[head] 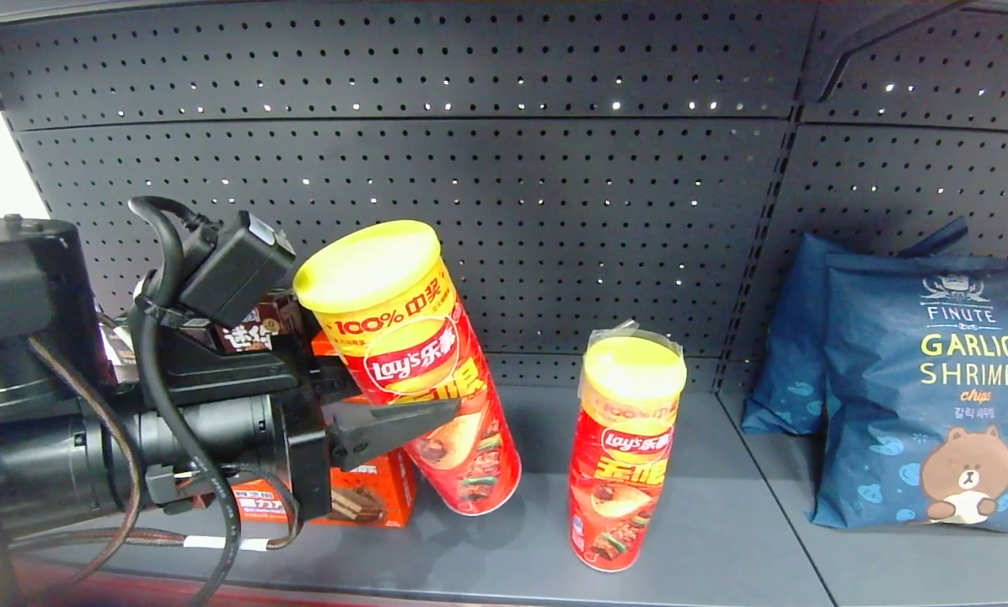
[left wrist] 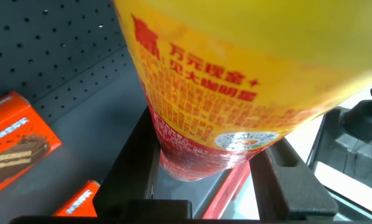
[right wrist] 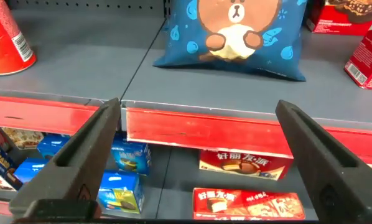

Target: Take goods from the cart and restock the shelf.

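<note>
Red and yellow fill my left side: my left gripper [head: 386, 396] is clamped on a chip can [head: 403, 354] with a yellow lid, its black fingers pressing on the can's middle from either side. The can is tilted, its lid leaning back toward my arm and its base low over the grey shelf [head: 706, 523]; I cannot tell whether the base touches the board. From my left wrist, the can [left wrist: 236, 81] runs down between the fingers [left wrist: 130, 168] toward the shelf's front edge. Just beside its base, on my arm's side, stands an orange wafer box [head: 369, 497]. A second chip can [head: 626, 455] stands upright on the shelf a little apart from the held one, with clear film wrinkled over its lid. Farther along, blue shrimp chip bags [head: 917, 396] lean against the perforated back panel [head: 554, 169].

My right gripper [right wrist: 198, 168] is spread wide with nothing between its fingers, held in front of the shelf's red edge strip [right wrist: 192, 127], facing a blue bag [right wrist: 236, 31]. Below that strip, blue boxes [right wrist: 120, 180] and red boxes [right wrist: 248, 165] sit on a lower shelf.
</note>
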Robot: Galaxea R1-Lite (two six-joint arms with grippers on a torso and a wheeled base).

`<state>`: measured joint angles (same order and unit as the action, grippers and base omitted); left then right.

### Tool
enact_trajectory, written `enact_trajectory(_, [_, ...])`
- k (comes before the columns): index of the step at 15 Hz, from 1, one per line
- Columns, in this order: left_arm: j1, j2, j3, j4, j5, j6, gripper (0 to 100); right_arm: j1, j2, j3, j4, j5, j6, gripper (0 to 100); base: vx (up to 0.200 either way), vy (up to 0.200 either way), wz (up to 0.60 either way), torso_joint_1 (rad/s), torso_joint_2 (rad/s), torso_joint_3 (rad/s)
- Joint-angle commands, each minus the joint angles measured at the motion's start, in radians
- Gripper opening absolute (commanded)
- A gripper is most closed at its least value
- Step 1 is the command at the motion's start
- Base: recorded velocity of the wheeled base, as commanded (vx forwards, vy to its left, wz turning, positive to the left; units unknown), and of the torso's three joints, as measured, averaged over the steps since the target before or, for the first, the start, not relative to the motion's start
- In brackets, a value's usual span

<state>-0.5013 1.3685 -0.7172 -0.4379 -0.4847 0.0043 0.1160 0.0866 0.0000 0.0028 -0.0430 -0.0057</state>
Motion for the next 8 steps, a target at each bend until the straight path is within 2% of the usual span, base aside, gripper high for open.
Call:
enact_trajectory(1, [0.012, 0.007, -0.013, 0.002, 0.0, 0.0, 0, 0.001, 0.005, 0.0, 0.0, 0.0, 0.0, 100, 0.0, 0.0, 0.0, 0.0, 0.0, 0.0])
enact_trajectory(2, [0.02, 0.007, -0.019, 0.01, 0.0, 0.003, 0, 0.001, 0.005, 0.0, 0.0, 0.0, 0.0, 100, 0.0, 0.0, 0.0, 0.0, 0.0, 0.0])
enact_trajectory(3, [0.05, 0.026, -0.022, 0.005, 0.0, 0.006, 0, 0.001, 0.005, 0.0, 0.0, 0.0, 0.0, 100, 0.0, 0.0, 0.0, 0.0, 0.0, 0.0])
enact_trajectory(5, [0.066, 0.061, -0.059, 0.001, -0.002, 0.006, 0, 0.001, 0.005, 0.0, 0.0, 0.0, 0.0, 100, 0.0, 0.0, 0.0, 0.0, 0.0, 0.0])
enact_trajectory(6, [0.076, 0.115, -0.128, 0.001, -0.003, 0.005, 0, 0.001, 0.005, 0.0, 0.0, 0.0, 0.0, 100, 0.0, 0.0, 0.0, 0.0, 0.0, 0.0])
enact_trajectory(8, [0.095, 0.176, -0.188, 0.002, -0.034, 0.006, 0, 0.001, 0.005, 0.0, 0.0, 0.0, 0.0, 100, 0.0, 0.0, 0.0, 0.0, 0.0, 0.0])
